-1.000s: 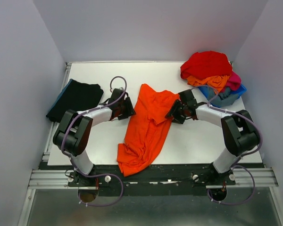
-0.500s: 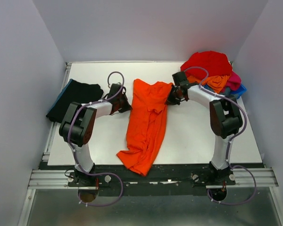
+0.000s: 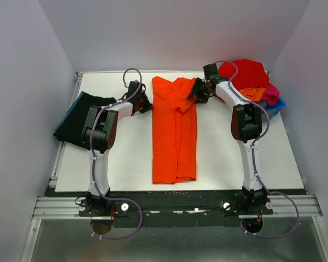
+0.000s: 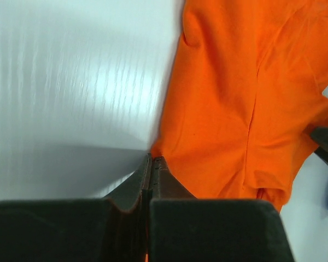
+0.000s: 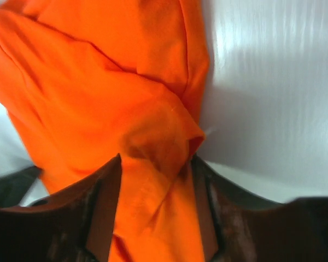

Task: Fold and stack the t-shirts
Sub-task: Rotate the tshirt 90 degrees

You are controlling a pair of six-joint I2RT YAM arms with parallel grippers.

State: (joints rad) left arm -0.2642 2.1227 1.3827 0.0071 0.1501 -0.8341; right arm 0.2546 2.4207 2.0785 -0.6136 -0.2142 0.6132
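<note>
A bright orange t-shirt (image 3: 175,136) lies stretched lengthwise down the middle of the white table (image 3: 120,158), folded into a long narrow strip. My left gripper (image 3: 147,105) is shut on the shirt's far left edge. In the left wrist view its tips (image 4: 153,159) pinch the hem of the orange t-shirt (image 4: 235,82). My right gripper (image 3: 195,94) is at the far right corner. In the right wrist view its jaws (image 5: 156,161) stand apart with a loose bunch of the orange t-shirt (image 5: 98,82) between them. A black t-shirt (image 3: 87,115) lies folded at the table's left edge.
A heap of red (image 3: 241,73), orange (image 3: 250,94) and magenta (image 3: 271,93) shirts sits on a small blue bin (image 3: 269,112) at the back right corner. Grey walls close in the table on three sides. A metal rail (image 3: 175,206) runs along the near edge.
Both arms reached toward the far edge, drawing the crumpled orange shirt out straight and flat. The left gripper shut on its edge. The right gripper shut, then opened again.
</note>
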